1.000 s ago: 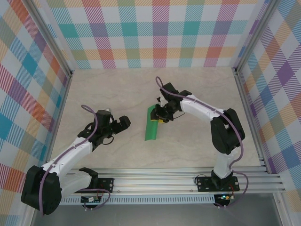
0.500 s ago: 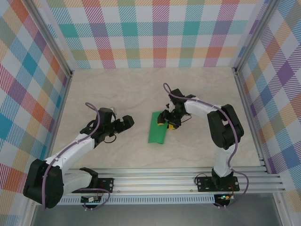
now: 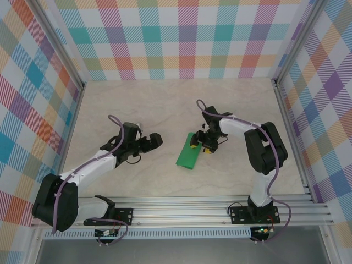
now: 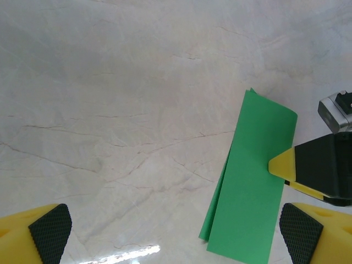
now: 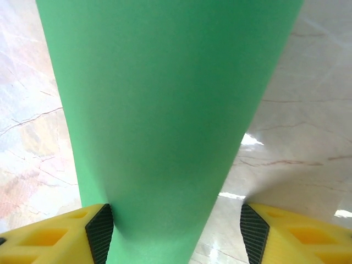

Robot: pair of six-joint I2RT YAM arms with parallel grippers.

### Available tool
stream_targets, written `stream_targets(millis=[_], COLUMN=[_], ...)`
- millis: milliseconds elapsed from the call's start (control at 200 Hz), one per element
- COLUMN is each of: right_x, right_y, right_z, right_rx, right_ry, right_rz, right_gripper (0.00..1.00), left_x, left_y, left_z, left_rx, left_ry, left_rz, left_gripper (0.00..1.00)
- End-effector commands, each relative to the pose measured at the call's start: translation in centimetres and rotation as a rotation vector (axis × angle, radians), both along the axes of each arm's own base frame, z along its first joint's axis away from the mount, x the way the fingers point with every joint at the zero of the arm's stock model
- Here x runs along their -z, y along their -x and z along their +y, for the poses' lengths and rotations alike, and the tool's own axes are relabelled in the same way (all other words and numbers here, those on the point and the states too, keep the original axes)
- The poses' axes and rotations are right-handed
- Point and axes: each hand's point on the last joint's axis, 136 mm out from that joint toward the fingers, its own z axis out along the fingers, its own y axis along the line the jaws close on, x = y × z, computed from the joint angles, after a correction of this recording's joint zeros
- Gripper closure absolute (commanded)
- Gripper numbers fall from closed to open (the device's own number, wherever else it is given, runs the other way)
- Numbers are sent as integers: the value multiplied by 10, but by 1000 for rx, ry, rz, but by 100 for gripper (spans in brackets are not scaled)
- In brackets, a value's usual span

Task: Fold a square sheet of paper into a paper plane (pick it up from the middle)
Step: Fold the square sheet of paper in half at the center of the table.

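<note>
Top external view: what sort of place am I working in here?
Probably a purpose-built robot test booth: plaid-patterned walls enclose a pale marble-look tabletop, and an aluminium rail at the near edge carries the left arm's base and the right arm's base.

A bright green sheet of paper (image 3: 187, 157), folded into a narrow strip, is lying on the pale marble-patterned bench (image 3: 137, 104), slanting from upper right to lower left. The right gripper (image 3: 201, 146) is hanging over the strip's far end. The left gripper (image 3: 154, 142) is hovering apart from the paper on its left, pointing toward it. Multicoloured plaid walls (image 3: 165, 38) are enclosing the bench.
</note>
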Motion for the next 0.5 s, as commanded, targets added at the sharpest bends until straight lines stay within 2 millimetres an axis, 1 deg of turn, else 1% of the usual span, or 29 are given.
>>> stream_targets(millis=[0, 130, 240, 435, 495], right_x=[-4, -4, -8, -13, -14], right_y=[3, 1, -4, -16, -19], right_z=[-14, -7, 10, 25, 29], right_rx=[49, 50, 33, 28, 29], right_ry=[30, -21, -121, -194, -215], right_rz=[-4, -14, -27, -52, -49], right_gripper=[35, 42, 46, 45, 47], left_x=[-10, -5, -3, 1, 1], left_y=[-4, -6, -7, -7, -7], left_z=[-17, -26, -32, -33, -33], left_rx=[64, 86, 101, 100, 100], left_ry=[13, 12, 11, 1, 1], left_rz=[-31, -17, -6, 6, 8], left_gripper=[0, 1, 2, 2, 2])
